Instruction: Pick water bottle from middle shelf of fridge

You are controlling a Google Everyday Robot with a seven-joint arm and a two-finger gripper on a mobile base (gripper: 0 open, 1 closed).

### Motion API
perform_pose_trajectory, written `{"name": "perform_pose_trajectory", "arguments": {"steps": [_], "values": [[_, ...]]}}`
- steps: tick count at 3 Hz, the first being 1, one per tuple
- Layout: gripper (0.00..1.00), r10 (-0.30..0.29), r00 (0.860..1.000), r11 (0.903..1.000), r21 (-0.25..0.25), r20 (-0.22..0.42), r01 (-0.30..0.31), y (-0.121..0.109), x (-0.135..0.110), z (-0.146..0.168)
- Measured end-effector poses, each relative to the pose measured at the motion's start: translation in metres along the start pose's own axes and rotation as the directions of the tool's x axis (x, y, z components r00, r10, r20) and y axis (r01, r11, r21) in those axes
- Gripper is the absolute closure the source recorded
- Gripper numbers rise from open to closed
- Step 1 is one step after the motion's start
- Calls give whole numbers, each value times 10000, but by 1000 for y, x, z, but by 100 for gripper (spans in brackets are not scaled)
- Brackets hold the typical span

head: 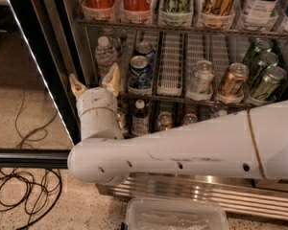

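Observation:
The water bottle (pixel 105 54) stands at the left end of the middle shelf (pixel 170 63), a wire rack with white slotted trays inside the fridge (pixel 201 188). It is clear with a white cap. My gripper (pixel 94 83) is open, with its tan fingertips (pixel 113 78) pointing up just below and in front of the bottle. The right fingertip overlaps the bottle's lower part, and I cannot tell whether it touches. My white arm crosses the lower half of the view and hides part of the lower shelf.
A blue can (pixel 139 71) stands right of the bottle, then silver (pixel 201 76), gold (pixel 233 79) and green cans (pixel 265 72). A dark-liquid bottle (pixel 140 117) is on the lower shelf. The black door frame (pixel 43 61) is left. A clear bin (pixel 177 217) and cables (pixel 24 190) lie on the floor.

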State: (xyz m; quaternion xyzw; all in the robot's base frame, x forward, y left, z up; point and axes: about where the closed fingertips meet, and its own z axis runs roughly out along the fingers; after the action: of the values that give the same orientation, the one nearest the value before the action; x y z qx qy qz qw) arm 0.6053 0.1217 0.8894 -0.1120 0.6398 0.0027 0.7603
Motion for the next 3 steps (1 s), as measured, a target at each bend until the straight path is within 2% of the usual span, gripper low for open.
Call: {"name": "perform_pose_trajectory", "arguments": {"steps": [1,3], "values": [[26,-94,9999,9999,40,104,94,-3,-1,7],[25,-379,9988,9982,484,319,363,-20,-4,12]]}}
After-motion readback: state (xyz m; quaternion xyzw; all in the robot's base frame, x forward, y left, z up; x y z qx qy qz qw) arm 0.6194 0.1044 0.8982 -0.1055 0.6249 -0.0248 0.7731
